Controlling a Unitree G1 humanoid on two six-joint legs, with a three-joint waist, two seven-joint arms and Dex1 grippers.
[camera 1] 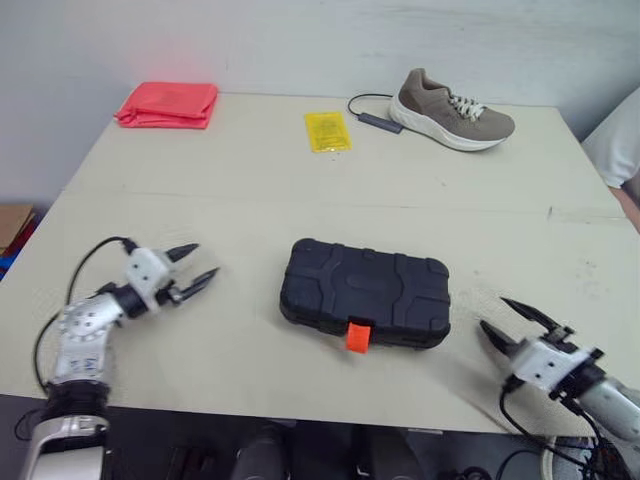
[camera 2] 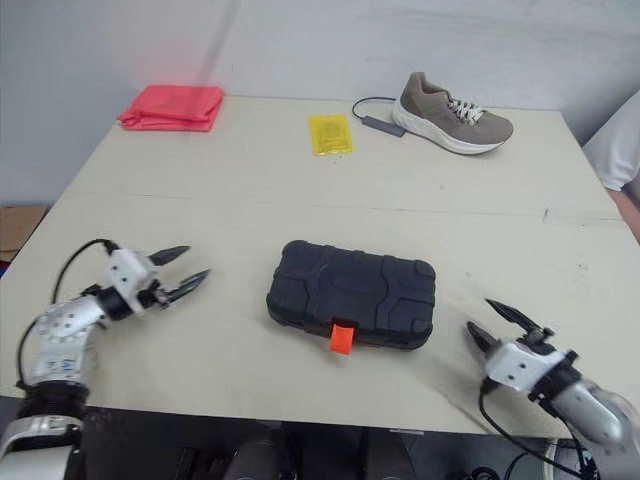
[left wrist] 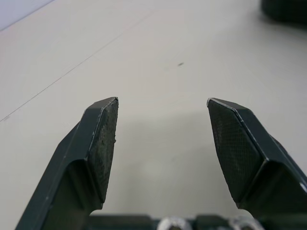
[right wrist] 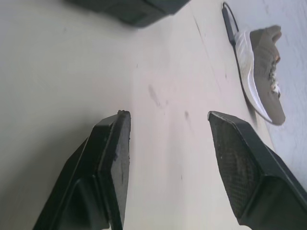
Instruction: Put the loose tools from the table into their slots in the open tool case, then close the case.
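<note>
A black tool case lies with its lid facing up in the middle of the table, an orange latch on its near edge. To the case's left my left gripper hovers just above the table, open, nothing between its fingers. My right gripper sits near the table's front edge to the case's right, open and empty, its fingers pointing over bare tabletop. A corner of the case shows in the right wrist view.
A tan shoe with a dark cable stands at the back right. A yellow packet lies at the back middle, a red folded cloth at the back left. A person's sleeve shows at the right edge.
</note>
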